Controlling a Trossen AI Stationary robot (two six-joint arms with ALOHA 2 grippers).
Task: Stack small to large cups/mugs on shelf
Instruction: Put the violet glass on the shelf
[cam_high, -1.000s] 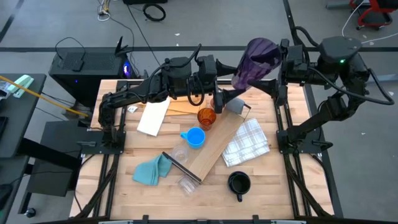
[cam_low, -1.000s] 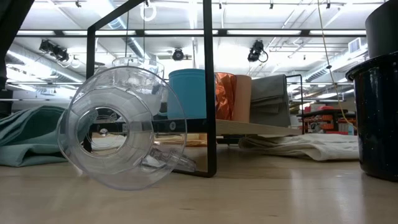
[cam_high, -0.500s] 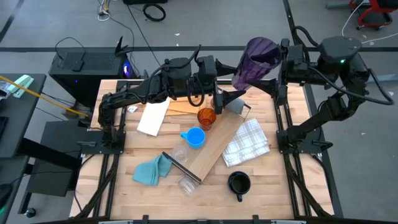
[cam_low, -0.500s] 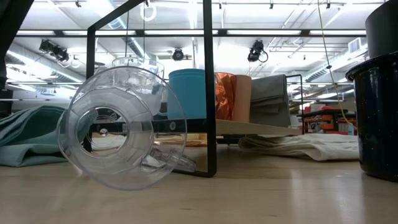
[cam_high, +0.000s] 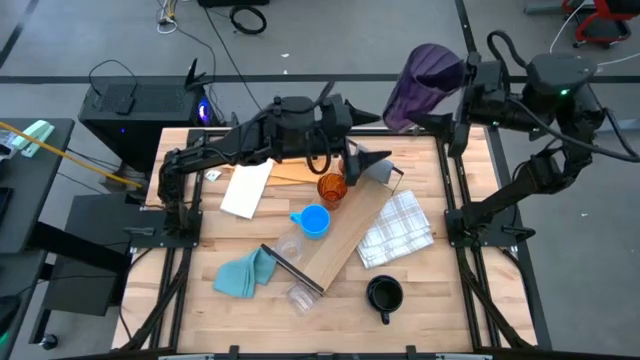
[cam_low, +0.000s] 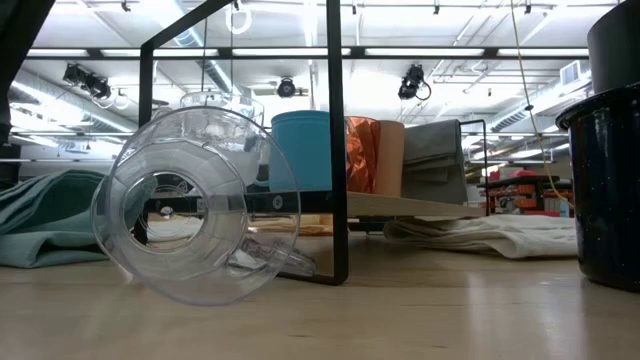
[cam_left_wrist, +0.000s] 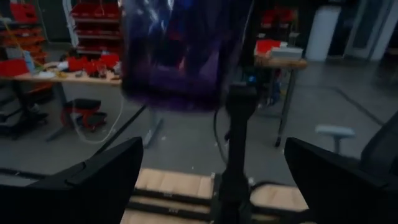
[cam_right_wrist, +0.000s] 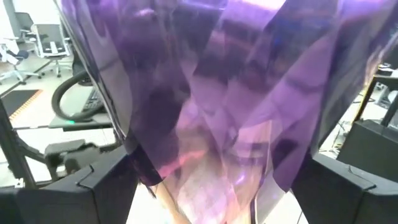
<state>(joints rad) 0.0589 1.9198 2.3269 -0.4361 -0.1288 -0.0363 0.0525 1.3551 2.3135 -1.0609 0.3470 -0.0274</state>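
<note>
One purple tumbler (cam_high: 424, 75) has changed place in the last second: my right hand (cam_high: 462, 85), clamped on it, has carried it up and away from the shelf (cam_high: 345, 235), out over the far right corner of the table (cam_high: 470, 300), where a second ago it hung nearer the board's far end. In my right wrist view the tumbler (cam_right_wrist: 205, 93) fills nearly everything, my dark fingers (cam_right_wrist: 93, 186) pressed to either side of it. My left hand (cam_high: 362, 137) points toward the tumbler, fingers (cam_left_wrist: 93, 180) spread wide and holding nothing; the tumbler (cam_left_wrist: 180, 56) hangs just ahead of them.

Below and behind that left hand, the amber cup (cam_high: 332, 187) and blue mug (cam_high: 314, 221) stand on the shelf as before, with the tan cup at its far end. One clear cup (cam_high: 295, 270) and the dark mug (cam_high: 384, 294) wait on the table, well apart from both hands.

My reading: the tumbler, the largest piece, is being kept clear or offered across for a handover. It is not yet on the shelf, so the row from small to large is far from finished.
</note>
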